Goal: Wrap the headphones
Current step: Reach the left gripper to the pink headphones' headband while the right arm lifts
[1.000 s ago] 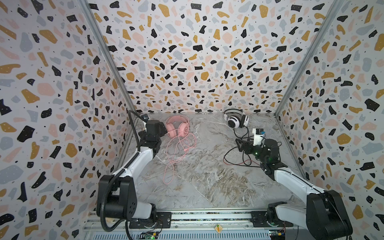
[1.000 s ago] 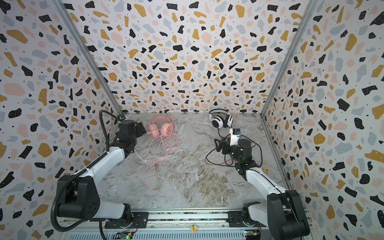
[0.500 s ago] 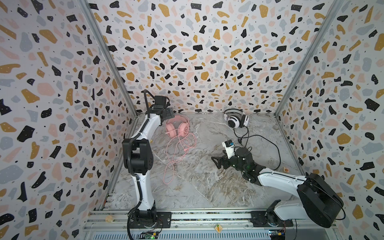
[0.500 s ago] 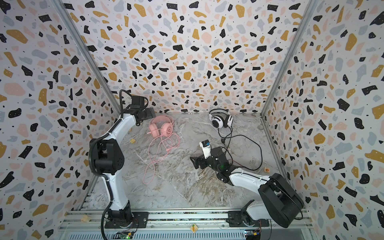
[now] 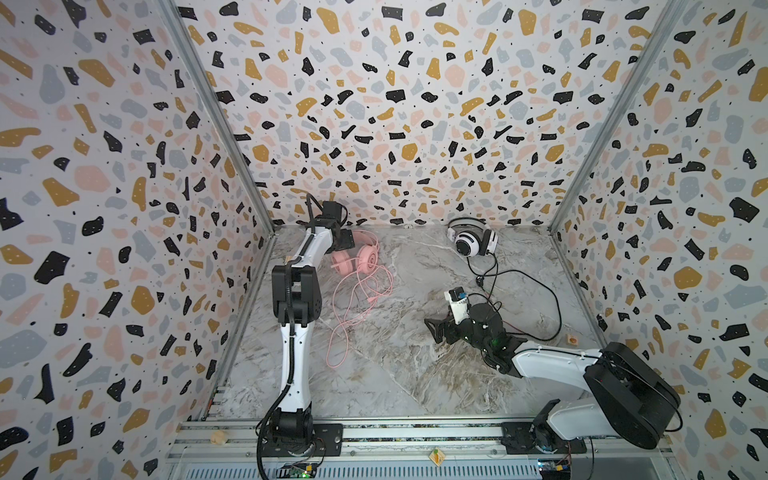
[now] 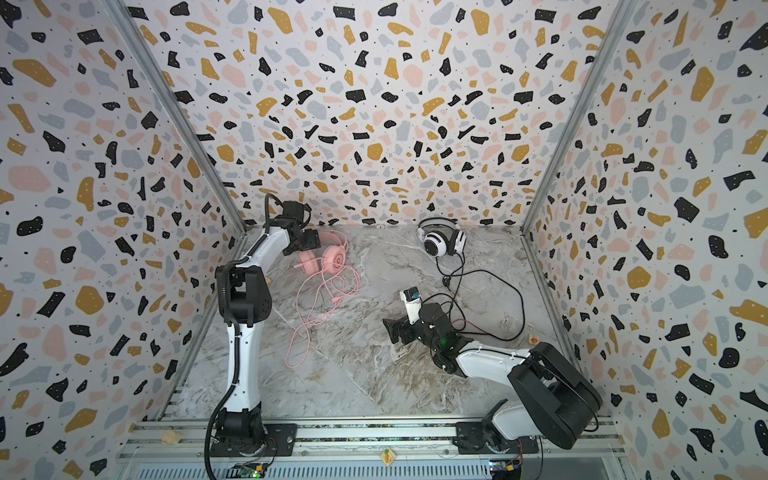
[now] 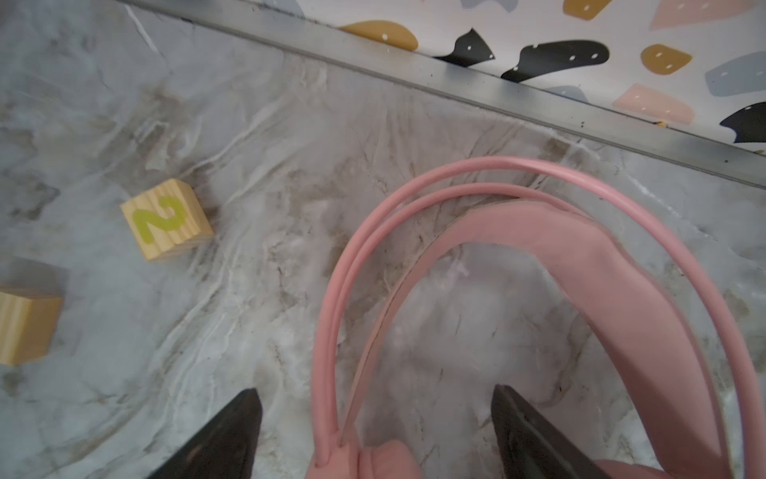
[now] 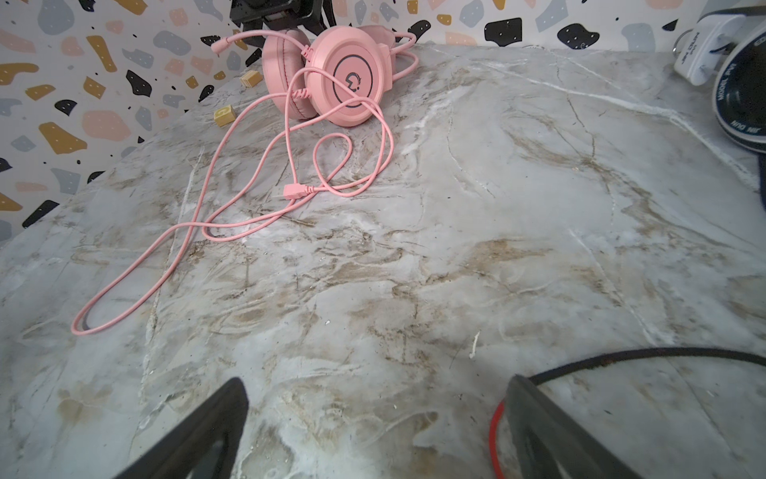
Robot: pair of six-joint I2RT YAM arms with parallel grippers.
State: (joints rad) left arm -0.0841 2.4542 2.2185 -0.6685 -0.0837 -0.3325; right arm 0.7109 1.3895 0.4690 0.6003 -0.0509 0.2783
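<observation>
Straddling band of pink headset (image 5: 368, 258), back-left, with left gripper (image 7: 375, 390) jaws apart, unclamped: likely anchoring for winding. Poising right gripper (image 8: 377, 381) low, jaws wide, empty, beside black cable (image 8: 663, 352) of white-and-black headset (image 5: 471, 243) by back wall.

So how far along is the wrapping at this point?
Done: nothing; the pink cable and black cable both lie loose across the table. In hand: the left gripper, open, straddles the pink headset at its headband without gripping it; the right gripper is open, low over the table beside the black cable, holding nothing. Left: winding both cables; the white-and-black headset sits untouched near the back wall.
</observation>
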